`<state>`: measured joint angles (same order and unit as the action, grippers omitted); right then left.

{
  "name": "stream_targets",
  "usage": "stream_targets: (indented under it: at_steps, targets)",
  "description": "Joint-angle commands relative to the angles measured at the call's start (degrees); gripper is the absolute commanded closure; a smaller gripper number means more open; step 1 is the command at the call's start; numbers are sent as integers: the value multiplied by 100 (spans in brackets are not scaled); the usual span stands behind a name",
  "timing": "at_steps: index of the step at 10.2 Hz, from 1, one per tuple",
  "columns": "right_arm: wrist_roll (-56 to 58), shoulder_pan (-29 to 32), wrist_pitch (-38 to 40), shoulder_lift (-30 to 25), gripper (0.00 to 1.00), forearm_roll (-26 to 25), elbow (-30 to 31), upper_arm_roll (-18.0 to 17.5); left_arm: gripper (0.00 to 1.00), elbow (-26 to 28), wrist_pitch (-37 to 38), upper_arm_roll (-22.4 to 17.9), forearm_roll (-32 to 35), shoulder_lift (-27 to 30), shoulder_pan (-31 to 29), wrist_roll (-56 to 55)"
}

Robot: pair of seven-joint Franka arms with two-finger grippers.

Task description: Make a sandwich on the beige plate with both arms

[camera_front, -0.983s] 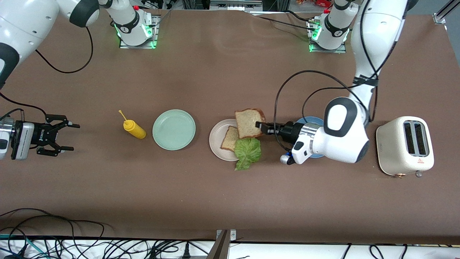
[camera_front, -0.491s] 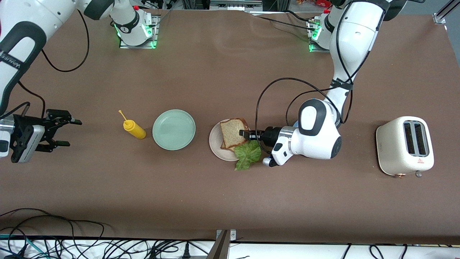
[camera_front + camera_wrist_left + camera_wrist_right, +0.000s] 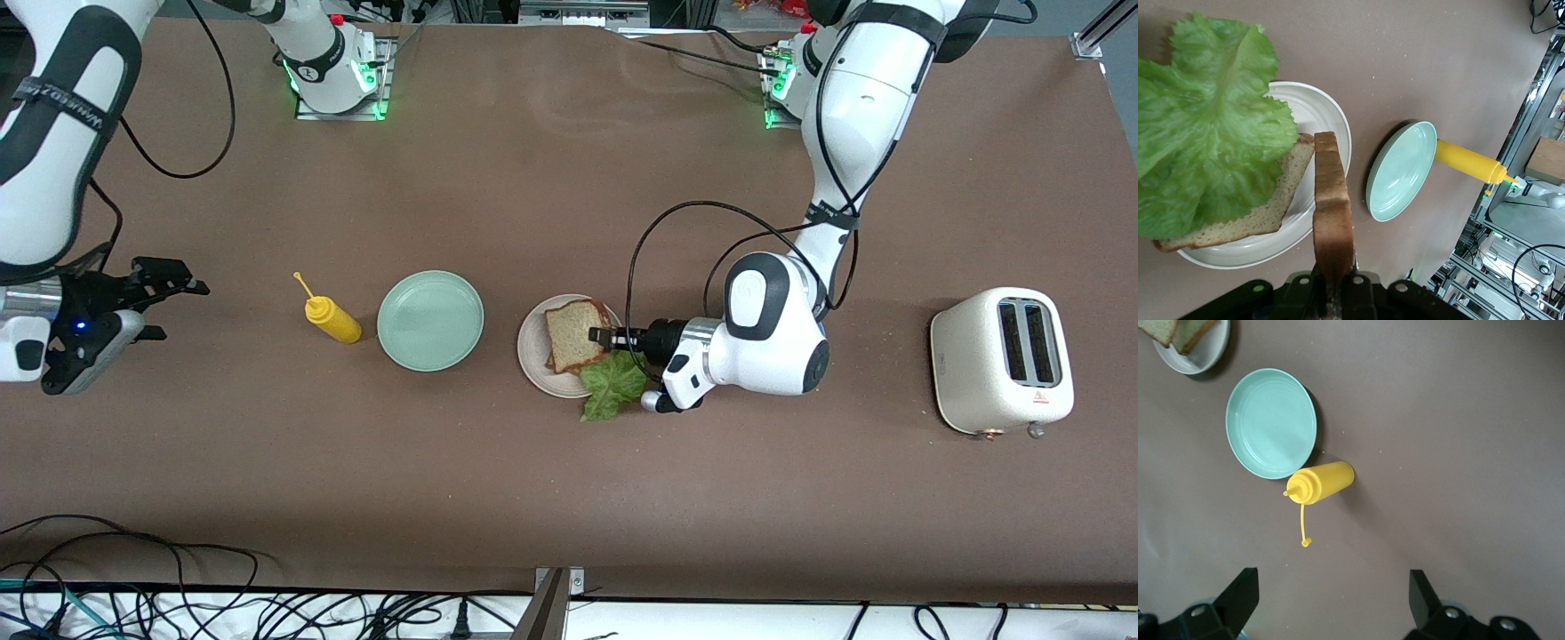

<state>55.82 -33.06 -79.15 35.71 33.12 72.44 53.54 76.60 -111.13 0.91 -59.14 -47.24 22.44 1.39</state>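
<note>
The beige plate (image 3: 532, 356) sits mid-table, with one bread slice (image 3: 1238, 223) lying on it. A green lettuce leaf (image 3: 613, 382) rests partly on that slice and hangs over the rim toward the front camera. My left gripper (image 3: 597, 338) is shut on the crust edge of a second bread slice (image 3: 572, 333), holding it tilted well above the plate and above the lower slice. In the left wrist view this held slice (image 3: 1333, 200) shows edge-on, clamped in the left gripper (image 3: 1333, 283). My right gripper (image 3: 173, 307) waits open over bare table at the right arm's end.
A mint-green plate (image 3: 430, 320) and a yellow squeeze bottle (image 3: 331, 318) lie between the beige plate and the right gripper. A cream toaster (image 3: 1000, 360) stands at the left arm's end. Cables run along the table's front edge.
My left gripper carried the bread slice from beside the plate's rim to over the plate and lower. The right arm rose and its gripper turned a good deal, still open.
</note>
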Motion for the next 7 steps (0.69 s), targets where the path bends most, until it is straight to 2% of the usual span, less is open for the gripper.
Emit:
stream_targets:
  at_steps: [1, 2, 3, 4, 5, 6, 7]
  targets:
    - [-912, 938, -397, -1019, 0, -1451, 104, -1848, 100, -119, -67, -73, -186, -101, 102, 125]
    - [-1394, 1255, -408, -1222, 0, -1988, 139, -2404, 100, -119, -206, -73, -195, -110, 111, 125]
    - [-1982, 1476, -416, -1450, 0, -2342, 305, -2792, 100, -119, -329, -73, -186, -136, 181, 125]
    - [-2484, 1765, -556, -1757, 0, -2502, 680, -3136, 74, -110, -418, -73, -177, -154, 181, 133]
    - [-2984, 2177, -1097, -2204, 0, -2669, 1276, -3618, 28, -110, -488, -73, -168, -171, 181, 247]
    - [-3607, 2495, -1398, -2730, 0, -2932, 1978, -4049, 10, -93, -524, -73, -168, -180, 181, 483]
    - [-4527, 2620, -1462, -3127, 0, -3082, 2350, -4314, 7, -75, -524, -73, -151, -180, 181, 520]
